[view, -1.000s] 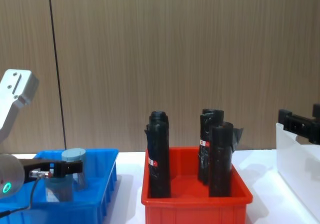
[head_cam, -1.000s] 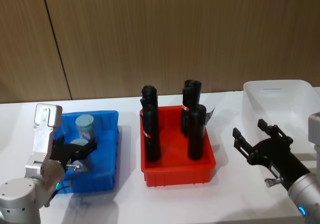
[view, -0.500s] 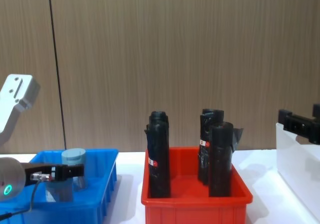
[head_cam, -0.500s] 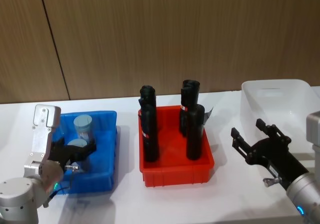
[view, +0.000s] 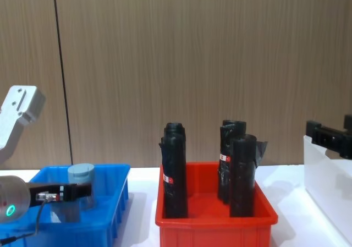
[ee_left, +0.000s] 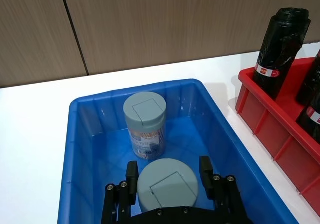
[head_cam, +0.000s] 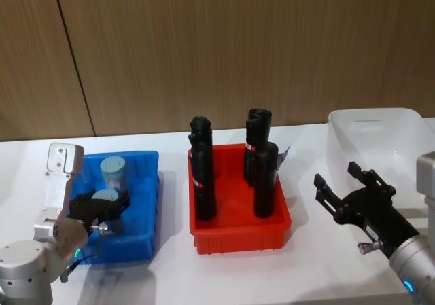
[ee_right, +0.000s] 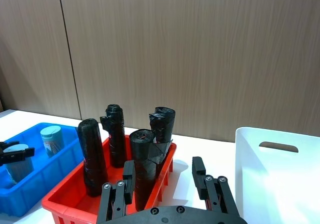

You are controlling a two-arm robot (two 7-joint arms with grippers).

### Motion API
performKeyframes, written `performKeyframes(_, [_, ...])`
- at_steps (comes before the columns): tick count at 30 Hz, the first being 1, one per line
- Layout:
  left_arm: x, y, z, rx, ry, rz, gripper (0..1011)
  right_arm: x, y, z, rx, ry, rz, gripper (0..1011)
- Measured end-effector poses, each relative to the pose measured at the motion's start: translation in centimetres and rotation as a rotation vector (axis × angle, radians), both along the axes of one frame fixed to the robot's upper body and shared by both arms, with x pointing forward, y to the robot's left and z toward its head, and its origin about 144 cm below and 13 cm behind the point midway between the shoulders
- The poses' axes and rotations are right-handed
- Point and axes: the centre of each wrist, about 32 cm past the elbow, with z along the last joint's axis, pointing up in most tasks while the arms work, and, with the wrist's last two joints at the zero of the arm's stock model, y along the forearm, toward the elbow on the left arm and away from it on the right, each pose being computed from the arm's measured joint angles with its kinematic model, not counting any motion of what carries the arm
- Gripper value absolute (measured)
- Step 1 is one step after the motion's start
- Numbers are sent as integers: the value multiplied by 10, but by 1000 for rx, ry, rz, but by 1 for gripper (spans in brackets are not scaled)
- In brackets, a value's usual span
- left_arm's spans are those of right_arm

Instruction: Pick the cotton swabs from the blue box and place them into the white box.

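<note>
Left wrist view: the left gripper (ee_left: 167, 170) is seen lowered inside the blue box (ee_left: 150, 87), its jaws spread wide and set to either side of the nearer jar of cotton swabs (ee_left: 167, 188). The fingers (ee_left: 132, 176) are placed just beside the pale lid. No squeeze can be made out, so the jar is judged enclosed but not yet gripped. A second jar (ee_left: 145, 124) is found upright just beyond the fingertips, near the first but apart from it.

The task is judged to be at its beginning. Both jars seen are in the blue box, so the closing, the lift, the carry and the release are all left to be done, and then repeated for the second jar.

To the right of the left gripper, a red bin (head_cam: 241, 238) is set on the table (head_cam: 319, 271), loaded with tall black rolls (head_cam: 204, 176). It lies between the blue box and the white box (head_cam: 380, 118), so a direct carry is likely to be obstructed by the rolls unless the jar is raised well above them. The right gripper (head_cam: 336, 176) is held wide open and empty above the table, with the red bin on its left and the white box just to its right.
</note>
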Motion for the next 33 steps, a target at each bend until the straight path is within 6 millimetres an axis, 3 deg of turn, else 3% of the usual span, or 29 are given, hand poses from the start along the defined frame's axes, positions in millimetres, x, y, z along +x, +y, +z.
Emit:
performKeyframes(3, [0, 0, 0, 0, 5, -1, 743, 0, 0, 0, 0, 0, 0, 711])
performKeyframes(4, [0, 0, 0, 1, 7, -1, 679, 0, 0, 0, 0, 0, 0, 711])
performKeyframes(6, [0, 0, 1, 1, 8, -2, 670, 0, 0, 0, 0, 0, 0, 711])
performKeyframes(20, [-4, -4, 22, 38, -51, -31, 669, 0, 0, 0, 0, 0, 0, 711])
performKeyframes(33, [-12, -15, 67, 70, -200, -136, 669, 0, 0, 0, 0, 0, 0, 711])
